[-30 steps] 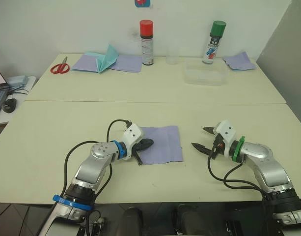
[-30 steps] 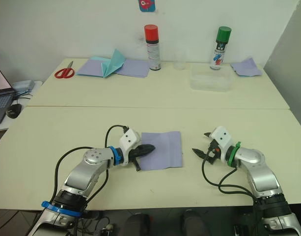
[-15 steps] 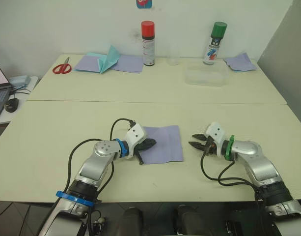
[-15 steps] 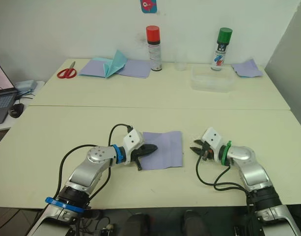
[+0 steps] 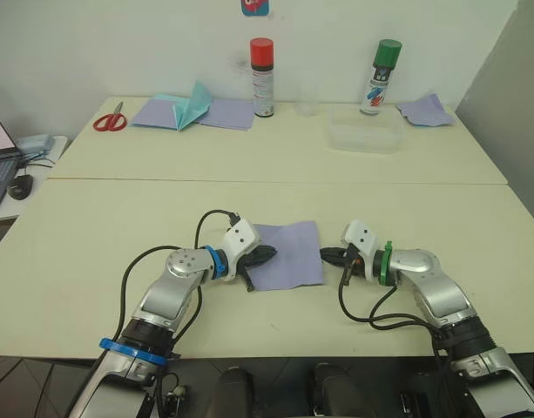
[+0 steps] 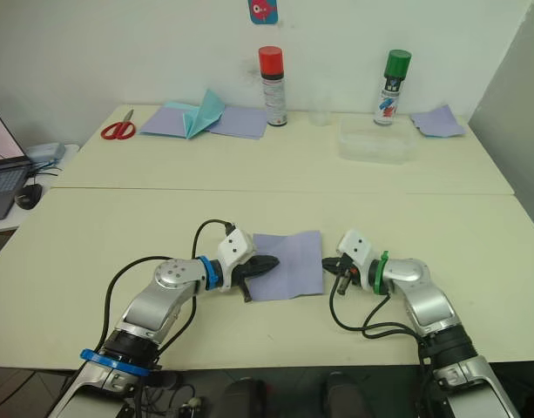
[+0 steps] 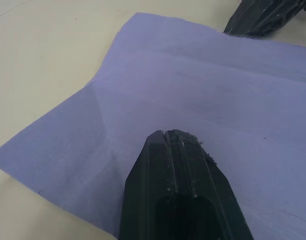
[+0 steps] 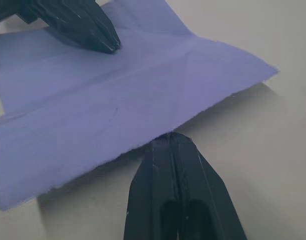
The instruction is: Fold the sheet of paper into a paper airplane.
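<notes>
The left pincer (image 5: 263, 255) lay low on the bench (image 5: 92, 226), its two black fingers (image 7: 178, 165) pressed together with no gap between them, their tips resting on top of the sheet of paper (image 5: 288, 252) near its left edge. The sheet itself was spread flat under those tips — pale lavender, roughly square, with faint crease lines running across it — and reached from the left pincer across to the right one. The right pincer (image 5: 329, 255) sat at the sheet's opposite edge, its fingers (image 8: 177, 175) likewise closed against each other, tips touching the paper's rim where that edge was lifted slightly off the bench; whether any paper was caught between them could not be told. The two pincers pointed toward each other with the sheet between them. Farther out, beyond both pincers on the far half of the bench, stood a red-capped spray can (image 5: 261, 77) and, well to its right, a green-capped spray can (image 5: 381, 76), with a clear plastic tray (image 5: 364, 135) just in front of the green one. Beyond the left pincer lay more lavender sheets (image 5: 223, 111) with a teal-green folded paper (image 5: 190, 104) on them and red-handled scissors (image 5: 107, 117) beside — another lavender piece (image 5: 425, 109) lay far beyond the right pincer.
</notes>
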`<control>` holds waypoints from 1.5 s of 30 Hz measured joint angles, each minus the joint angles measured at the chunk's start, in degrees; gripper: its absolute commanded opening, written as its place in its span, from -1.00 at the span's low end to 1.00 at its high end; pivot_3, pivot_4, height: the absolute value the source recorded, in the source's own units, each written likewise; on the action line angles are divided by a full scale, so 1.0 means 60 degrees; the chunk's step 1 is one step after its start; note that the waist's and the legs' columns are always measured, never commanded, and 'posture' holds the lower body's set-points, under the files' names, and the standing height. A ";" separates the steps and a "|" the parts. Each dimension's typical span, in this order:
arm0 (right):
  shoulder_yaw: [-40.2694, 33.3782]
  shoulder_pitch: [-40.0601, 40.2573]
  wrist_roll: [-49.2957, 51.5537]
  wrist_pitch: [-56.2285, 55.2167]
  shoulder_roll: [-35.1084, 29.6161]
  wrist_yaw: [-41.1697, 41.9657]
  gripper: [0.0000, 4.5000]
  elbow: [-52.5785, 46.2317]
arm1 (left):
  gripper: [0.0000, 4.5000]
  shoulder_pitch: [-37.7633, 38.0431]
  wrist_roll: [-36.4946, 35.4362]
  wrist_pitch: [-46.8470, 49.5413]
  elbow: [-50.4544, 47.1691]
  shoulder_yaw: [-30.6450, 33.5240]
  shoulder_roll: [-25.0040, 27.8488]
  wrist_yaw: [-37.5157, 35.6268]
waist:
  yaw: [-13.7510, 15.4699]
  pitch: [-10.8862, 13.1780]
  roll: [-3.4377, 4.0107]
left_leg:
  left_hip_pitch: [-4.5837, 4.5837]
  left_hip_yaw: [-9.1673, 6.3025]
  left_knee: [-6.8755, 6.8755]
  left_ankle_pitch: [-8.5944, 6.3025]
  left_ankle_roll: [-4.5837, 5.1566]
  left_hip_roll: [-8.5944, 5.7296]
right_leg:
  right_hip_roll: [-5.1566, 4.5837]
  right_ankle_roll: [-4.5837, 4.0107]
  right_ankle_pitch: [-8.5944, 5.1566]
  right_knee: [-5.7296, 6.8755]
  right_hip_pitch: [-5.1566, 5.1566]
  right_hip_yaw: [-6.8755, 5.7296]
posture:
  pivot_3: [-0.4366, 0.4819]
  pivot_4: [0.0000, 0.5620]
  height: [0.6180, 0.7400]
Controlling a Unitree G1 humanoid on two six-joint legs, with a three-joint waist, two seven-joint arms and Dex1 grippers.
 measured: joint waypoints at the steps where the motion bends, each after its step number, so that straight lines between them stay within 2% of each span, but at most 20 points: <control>1: -0.0004 -0.0026 0.0045 0.0142 0.0105 0.0005 -0.99 0.0000 | -1.00 0.0003 0.0000 0.0000 0.0000 0.0000 -0.0005 0.0000 | 0.0000 0.0000 0.0000 | 0.0000 0.0000 0.0000 0.0000 0.0000 0.0000 | 0.0000 0.0000 0.0000 0.0000 0.0000 0.0001 | -0.05 -0.47 1.00; 8: -0.0462 -0.0156 0.1061 0.0802 0.0515 0.0154 -0.99 -0.0163 | -1.00 0.0009 0.0000 0.0000 -0.0003 0.0000 -0.0030 0.0001 | 0.0007 0.0000 0.0000 | -0.0001 0.0000 0.0000 0.0000 0.0000 0.0001 | -0.0002 0.0000 0.0000 0.0000 0.0001 0.0001 | -0.05 -0.47 1.00; 16: -0.0548 -0.0340 0.1461 0.1054 0.1111 -0.0025 -0.99 -0.0431 | -1.00 0.0032 0.0005 -0.0014 -0.0001 -0.0002 -0.0071 0.0007 | 0.0008 -0.0001 0.0001 | -0.0001 -0.0003 -0.0001 0.0000 0.0000 0.0002 | -0.0003 0.0000 0.0000 0.0000 0.0001 -0.0001 | -0.05 -0.47 1.00; 31: 0.0202 -0.1105 0.0246 -0.0448 0.2042 -0.0402 -0.99 0.1636 | -1.00 0.0303 0.0004 0.0319 -0.0572 0.0048 0.0264 0.0102 | -0.0030 -0.0002 0.0003 | 0.0000 0.0001 -0.0009 0.0000 0.0000 0.0007 | 0.0007 -0.0002 -0.0001 -0.0002 -0.0006 0.0000 | -0.05 -0.47 1.00; 42: 0.0408 -0.1282 0.0155 -0.0614 0.2666 -0.0229 -0.99 0.1955 | -1.00 0.0390 0.0004 0.0747 -0.0816 0.0099 0.0371 0.0174 | -0.0043 -0.0006 0.0004 | 0.0010 0.0001 -0.0009 0.0000 0.0000 0.0020 | 0.0026 -0.0003 -0.0002 0.0001 -0.0005 0.0005 | -0.05 -0.47 1.00; 45: 0.0582 -0.1488 -0.0364 -0.0800 0.2657 -0.0543 -0.99 0.2506 | -1.00 0.0428 0.0004 0.0865 -0.0865 0.0135 0.0376 0.0234 | -0.0050 -0.0008 0.0004 | 0.0018 0.0002 -0.0009 0.0000 0.0001 0.0020 | 0.0025 -0.0003 -0.0002 0.0001 -0.0003 0.0010 | -0.05 -0.47 1.00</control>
